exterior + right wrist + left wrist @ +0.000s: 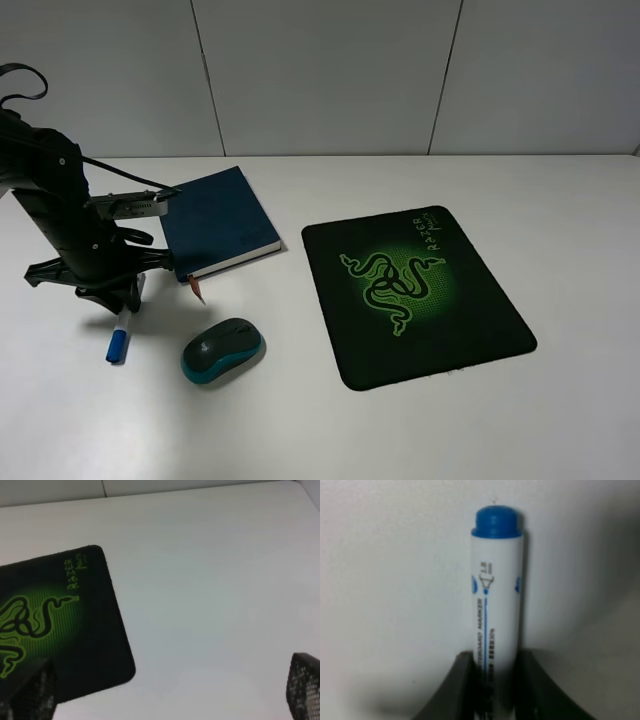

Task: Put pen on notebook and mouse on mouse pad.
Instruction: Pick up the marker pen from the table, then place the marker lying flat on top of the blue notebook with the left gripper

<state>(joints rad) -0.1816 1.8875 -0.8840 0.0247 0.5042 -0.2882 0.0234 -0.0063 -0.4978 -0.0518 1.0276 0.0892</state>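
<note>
Since my left hand (492, 680) is clamped on the pen (496, 595) well back from its blue cap, low at the near left of the table (560, 200), I judge the lift risky: the long free end could pivot or slip between my fingers and drop short of the notebook (215, 220) just far and right of it. A low pass could snag the notebook's edge. The mouse (222, 350) lies left of the pad (470, 300), apart from it. My right hand (167, 690) hangs wide and empty high up off the table's near right side.
</note>
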